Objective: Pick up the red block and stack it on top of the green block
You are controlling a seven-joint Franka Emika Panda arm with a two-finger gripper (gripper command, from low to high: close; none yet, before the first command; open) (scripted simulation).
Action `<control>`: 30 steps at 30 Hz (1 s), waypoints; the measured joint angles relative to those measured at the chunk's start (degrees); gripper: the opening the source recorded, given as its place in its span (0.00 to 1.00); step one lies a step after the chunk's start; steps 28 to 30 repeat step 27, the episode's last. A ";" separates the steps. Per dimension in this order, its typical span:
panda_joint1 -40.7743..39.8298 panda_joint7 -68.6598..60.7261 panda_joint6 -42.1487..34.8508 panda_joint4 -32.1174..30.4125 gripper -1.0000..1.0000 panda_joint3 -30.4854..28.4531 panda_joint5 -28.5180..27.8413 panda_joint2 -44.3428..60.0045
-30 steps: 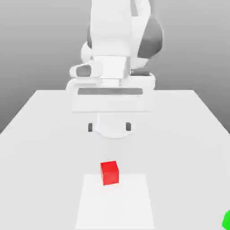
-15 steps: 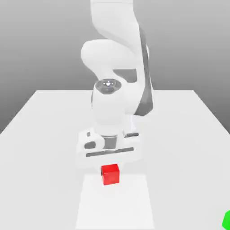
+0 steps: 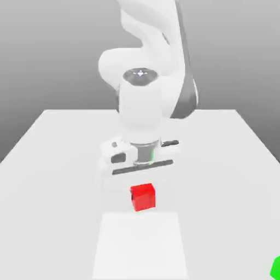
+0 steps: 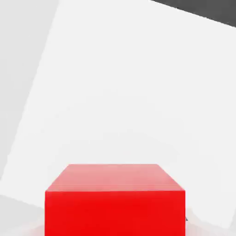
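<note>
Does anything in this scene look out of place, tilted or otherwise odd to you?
Only slightly: the red block sits a little tilted just under the gripper instead of square on the table. The green block lies far off at the exterior view's lower right edge.

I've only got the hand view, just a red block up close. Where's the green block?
Observer: The green block is at the table's near edge, far to the exterior view's right, partly cut off by the frame.
Operator: And where's the red one relative to the arm?
Observer: The red block is directly beneath the white arm, by the far edge of a lighter square patch.
Operator: Is green nearer the camera?
Observer: Yes, green lies nearer the exterior camera than red.
</note>
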 joint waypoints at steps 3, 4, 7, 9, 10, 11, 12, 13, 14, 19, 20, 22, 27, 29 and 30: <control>3.32 -3.89 -2.70 6.21 0.00 1.75 0.50 3.50; 4.01 -5.04 -3.60 8.28 0.00 2.24 0.42 4.68; 5.96 -7.98 -6.27 14.51 0.00 4.00 -0.48 8.27; 7.13 -9.62 -8.04 18.66 0.00 5.26 -1.53 10.69; 7.79 -10.35 -8.92 20.74 0.00 5.92 -2.18 11.91; 8.51 -11.03 -9.81 22.81 0.00 6.57 -2.90 13.13; 9.31 -11.67 -10.70 24.89 0.00 7.18 -3.67 14.36; 10.16 -12.29 -11.60 26.97 0.00 7.76 -4.49 15.59; 11.04 -12.89 -12.50 29.05 0.00 8.32 -5.35 16.83; 15.48 -14.95 -15.17 38.13 0.00 10.21 -9.90 23.67; 16.05 -14.72 -13.84 38.68 0.00 9.89 -10.61 25.56; 16.95 -14.06 -10.65 39.23 1.00 9.01 -11.85 29.34; 16.95 -14.06 -10.66 39.23 1.00 9.02 -11.85 29.34; 16.95 -14.06 -10.66 39.23 1.00 9.02 -11.85 29.34; 16.95 -14.06 -10.66 39.23 1.00 9.02 -11.85 29.34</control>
